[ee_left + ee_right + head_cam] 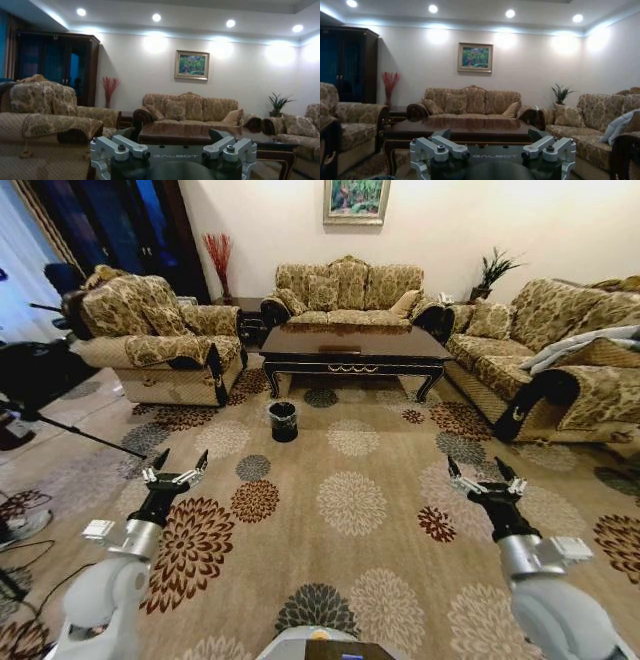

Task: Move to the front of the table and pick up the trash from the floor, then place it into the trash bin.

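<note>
The dark glossy table [355,345] stands far ahead at the middle of the room, with gold scrollwork on its front edge. The small black trash bin [283,421] sits on the flowered floor [350,500] just before the table's left front leg. I cannot make out the trash anywhere on the carpet. My left gripper [181,458] is raised above the carpet at the lower left, fingers spread and empty. My right gripper [476,465] hangs open and empty at the lower right. Both wrist views look past open fingers, the left gripper [172,135] and the right gripper [490,133], toward the table [465,125].
A patterned armchair [160,345] stands left of the table, a sofa [345,290] behind it, and a long sofa [560,350] with a grey blanket on the right. Dark tripod gear [40,380] and cables lie along the left edge. Broad carpet stretches between me and the table.
</note>
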